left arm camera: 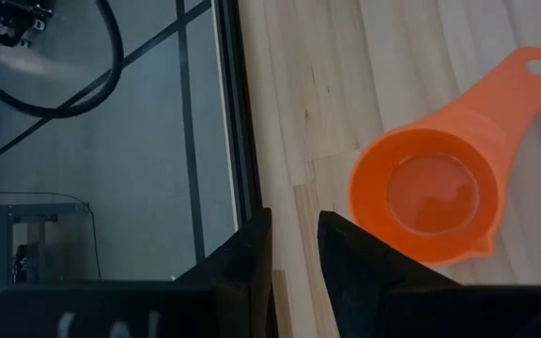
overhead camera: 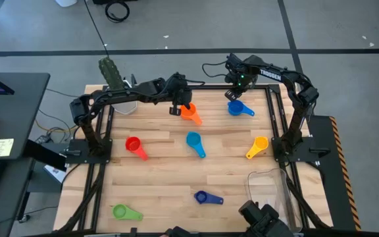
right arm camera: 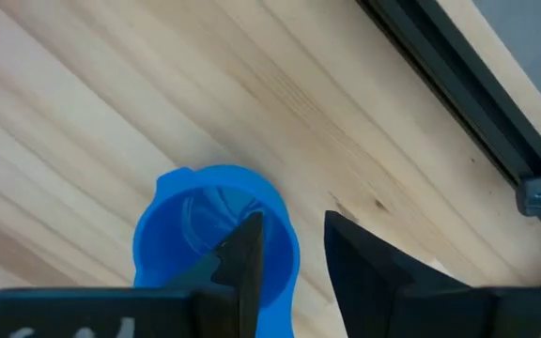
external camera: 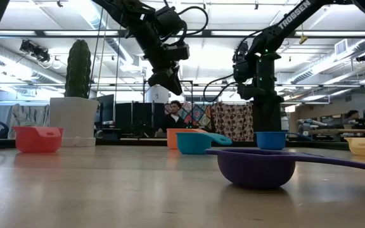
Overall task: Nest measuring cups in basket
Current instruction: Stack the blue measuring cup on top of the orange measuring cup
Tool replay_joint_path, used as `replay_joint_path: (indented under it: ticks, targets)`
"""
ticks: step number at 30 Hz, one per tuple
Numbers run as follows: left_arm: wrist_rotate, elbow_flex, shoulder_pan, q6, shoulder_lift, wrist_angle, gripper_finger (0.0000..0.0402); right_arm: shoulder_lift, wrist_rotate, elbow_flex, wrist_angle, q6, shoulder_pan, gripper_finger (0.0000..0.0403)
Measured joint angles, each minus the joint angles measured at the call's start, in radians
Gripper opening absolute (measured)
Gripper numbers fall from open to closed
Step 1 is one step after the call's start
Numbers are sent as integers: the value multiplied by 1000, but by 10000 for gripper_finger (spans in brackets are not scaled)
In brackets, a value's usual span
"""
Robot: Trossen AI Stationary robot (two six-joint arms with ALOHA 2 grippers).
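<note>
My right gripper (right arm camera: 289,249) points down over the blue cup (right arm camera: 209,235), which stands upright on the table at the far right (overhead camera: 239,108). Its fingers are open, one over the bowl and one outside the wall. My left gripper (left arm camera: 294,246) hangs open above the table beside the orange cup (left arm camera: 430,192), touching nothing; the low view shows the left gripper (external camera: 166,79) well above the wood. Red (overhead camera: 133,146), light blue (overhead camera: 194,143), yellow (overhead camera: 257,147), dark blue (overhead camera: 206,197) and green (overhead camera: 125,212) cups lie scattered on the table. The clear basket (overhead camera: 252,181) stands at the near right. My right gripper comes at the blue cup from above, pointing down. One finger (right arm camera: 247,249) is over the bowl and the other (right arm camera: 350,253) outside the rim's wall (right arm camera: 282,258). I cannot tell whether either finger touches the wall. The cup rests on its base on the table.
A white pot with a cactus (overhead camera: 114,79) stands at the table's far left corner. A dark metal frame (left arm camera: 238,141) runs along the table's far edge and sides. Bare wood lies between the cups in the table's middle.
</note>
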Motion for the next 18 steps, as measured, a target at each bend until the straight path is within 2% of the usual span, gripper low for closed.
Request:
replay_joint_path:
  ticks: [10,15,18]
  targets:
    - [0,0,0,0,0,0,94,1,25,-87,4,-30,38,119]
    - [0,0,0,0,0,0,94,2,149,-89,37,-109,56,119]
    - [0,0,0,0,0,0,94,1,119,-89,76,-105,57,119]
